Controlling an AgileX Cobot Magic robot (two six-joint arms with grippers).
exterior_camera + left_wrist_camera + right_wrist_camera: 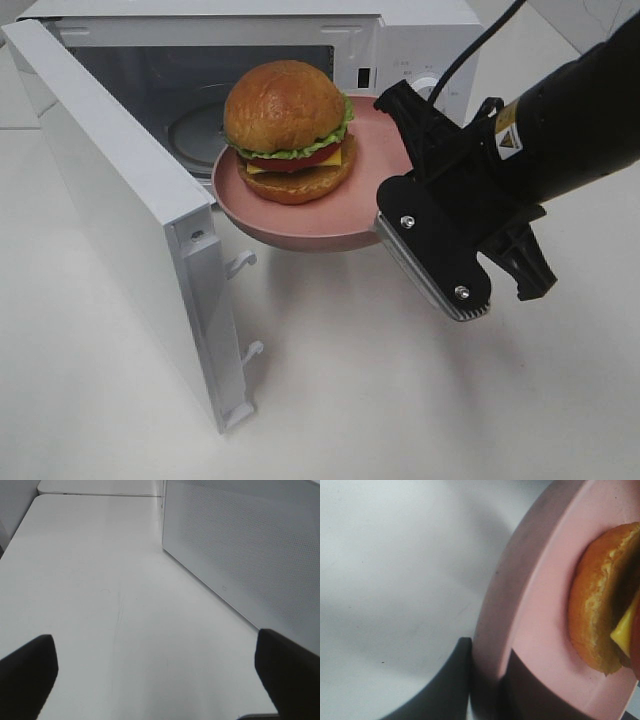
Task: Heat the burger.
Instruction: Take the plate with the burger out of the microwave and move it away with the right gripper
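My right black claw (400, 165) clamped on right rim of round pink plate (300, 222), one finger (445, 685) under rim, other on top. Plate held in air at mouth of white microwave oven (420, 40), clear of white tabletop (400, 400). Tall burger with glossy brown bun, green lettuce, yellow cheese (292, 130) sits upright on plate, toward far left side. White microwave door (130, 220) swung open at left. My left claw (155, 680) spread wide, empty, over bare table beside perforated door panel (250, 545).
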